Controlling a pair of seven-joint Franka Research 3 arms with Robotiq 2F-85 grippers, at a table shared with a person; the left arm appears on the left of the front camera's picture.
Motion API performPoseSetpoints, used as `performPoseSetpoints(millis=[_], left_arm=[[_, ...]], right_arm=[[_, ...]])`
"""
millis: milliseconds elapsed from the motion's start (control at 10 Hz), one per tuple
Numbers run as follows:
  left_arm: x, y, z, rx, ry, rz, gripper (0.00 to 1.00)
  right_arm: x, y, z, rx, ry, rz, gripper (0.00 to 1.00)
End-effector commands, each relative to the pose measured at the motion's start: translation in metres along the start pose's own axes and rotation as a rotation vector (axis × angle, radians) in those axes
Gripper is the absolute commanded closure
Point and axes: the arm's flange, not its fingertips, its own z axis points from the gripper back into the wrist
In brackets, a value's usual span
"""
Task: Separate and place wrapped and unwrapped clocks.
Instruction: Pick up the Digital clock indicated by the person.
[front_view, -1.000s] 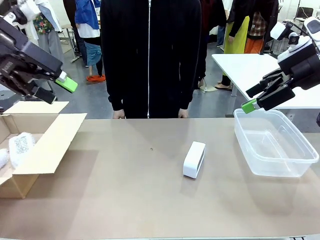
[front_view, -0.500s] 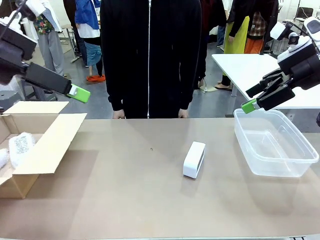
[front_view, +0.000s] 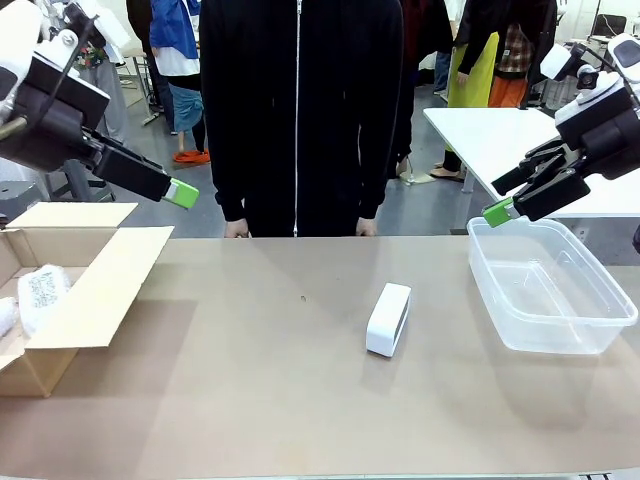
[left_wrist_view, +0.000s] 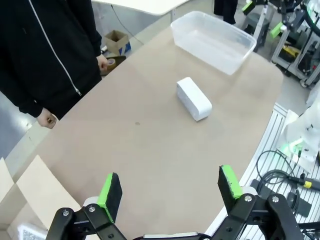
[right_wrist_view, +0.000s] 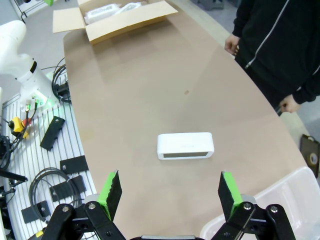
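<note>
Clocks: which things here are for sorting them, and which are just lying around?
For the job: bare white clock; wrapped bundles in the big cardboard box; clear plastic tub.
Just lying about: white side table; little open box; tape roll; cables.

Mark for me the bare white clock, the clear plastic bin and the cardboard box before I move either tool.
bare white clock (front_view: 389, 312): front view, on its top face.
clear plastic bin (front_view: 560, 346): front view, on its near wall.
cardboard box (front_view: 110, 280): front view, on its open flap.
</note>
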Motion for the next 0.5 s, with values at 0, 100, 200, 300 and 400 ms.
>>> performPoseSetpoints(millis=[0,100,200,300,400], left_arm=[[-0.0285,0.0031,0.0032,0.03,0.048,-0.052,0.0],[-0.0264,0.0062,0.0059,0.045,0.08,-0.069,0.0],[-0.0258,0.006,0.0066,0.035,0.079,-0.06,0.0],[-0.0247,0.0075,0.0066,0.046,0.082,-0.064,0.0],[-0.022,0.0105,0.0068,0.064,0.078,-0.048,0.0]], right_arm=[[0.0007,-0.0015,-0.0016,0.02,-0.023,0.005,0.0],[0.0007,-0.0015,-0.0016,0.02,-0.023,0.005,0.0],[0.0007,-0.0015,-0.0016,0.02,-0.023,0.005,0.0],[0.0007,-0.0015,-0.0016,0.02,-0.023,0.005,0.0],[0.0007,-0.0015,-0.0016,0.02,-0.023,0.005,0.0]])
